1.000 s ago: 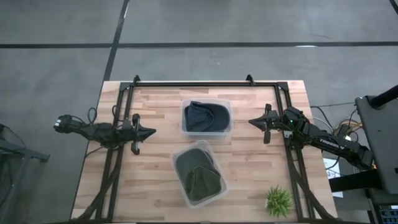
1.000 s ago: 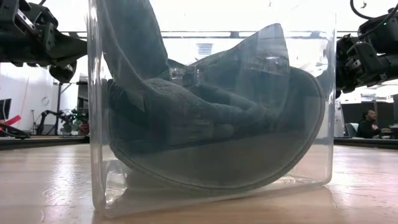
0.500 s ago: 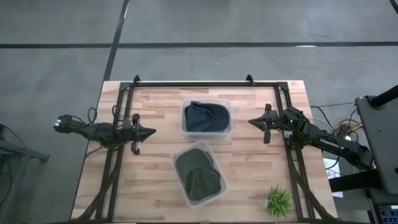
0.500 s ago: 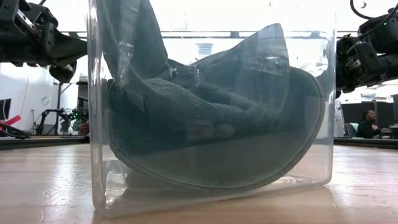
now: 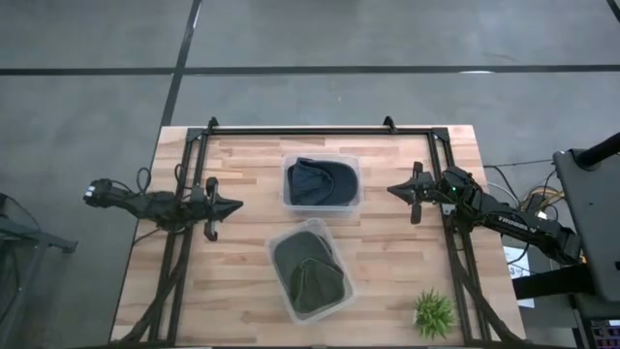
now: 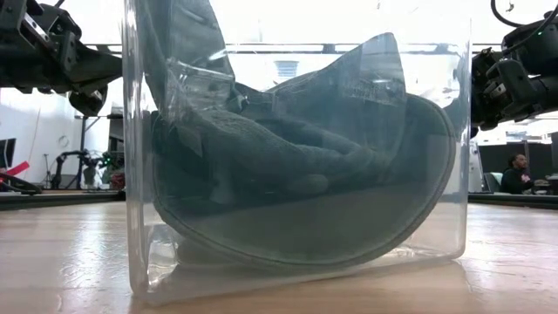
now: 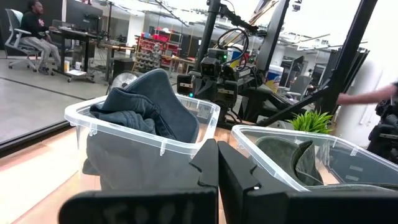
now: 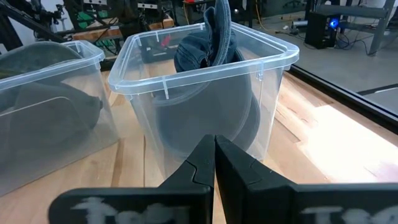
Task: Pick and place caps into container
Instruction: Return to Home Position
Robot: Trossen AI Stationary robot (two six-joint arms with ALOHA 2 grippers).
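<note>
Dark navy caps (image 5: 320,181) fill a clear plastic container (image 5: 355,165) at the table's far middle; they heap above its rim (image 7: 146,106) (image 8: 208,46). Olive-green caps (image 5: 308,273) lie in a second clear container (image 5: 281,240) nearer the near edge, pressed against its wall (image 6: 288,192). My left gripper (image 5: 238,206) is shut, hovering left of both containers and pointing at them. My right gripper (image 5: 391,190) is shut, hovering right of the far container.
A small green spiky plant (image 5: 433,312) stands at the table's near right corner. A black metal frame (image 5: 300,130) runs along the far edge and down both sides. Bare wood (image 5: 242,291) lies left of the near container. A person sits in the room beyond (image 7: 34,25).
</note>
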